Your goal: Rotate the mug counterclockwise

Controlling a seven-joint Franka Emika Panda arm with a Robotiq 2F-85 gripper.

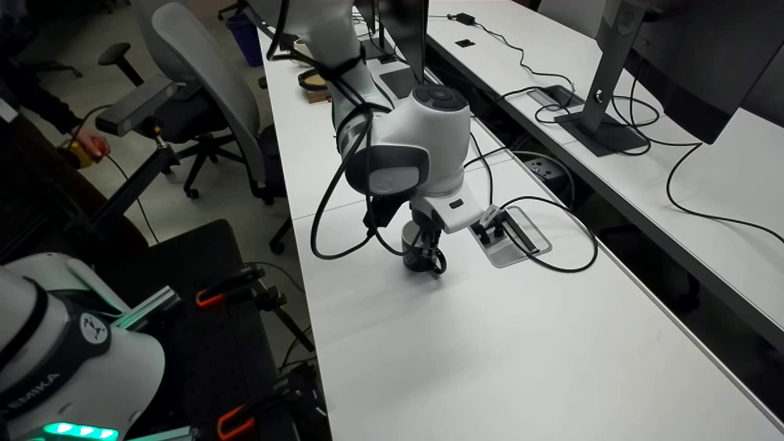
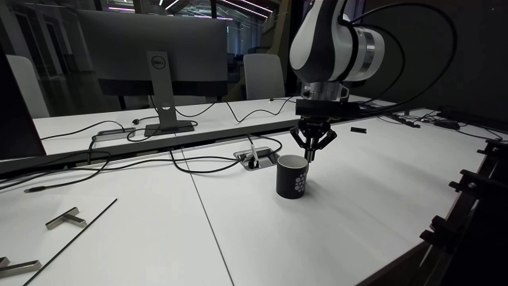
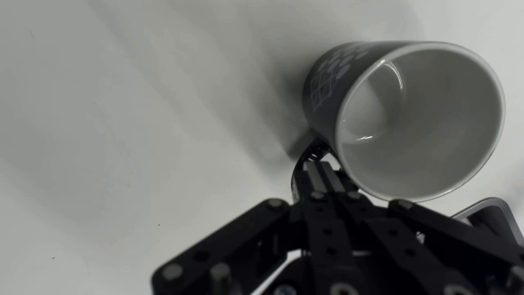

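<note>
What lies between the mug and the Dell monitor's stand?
From the mug: the recessed cable box, black cables, then a dark strip, all in an exterior view.

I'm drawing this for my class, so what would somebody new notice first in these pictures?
Probably the big white robot arm, bent over the white table in both exterior views. Next, the dark mug with its pale inside, standing upright there, with the closed black tool by its handle. Then the glowing green lights, in the bottom left corner of an exterior view.
</note>
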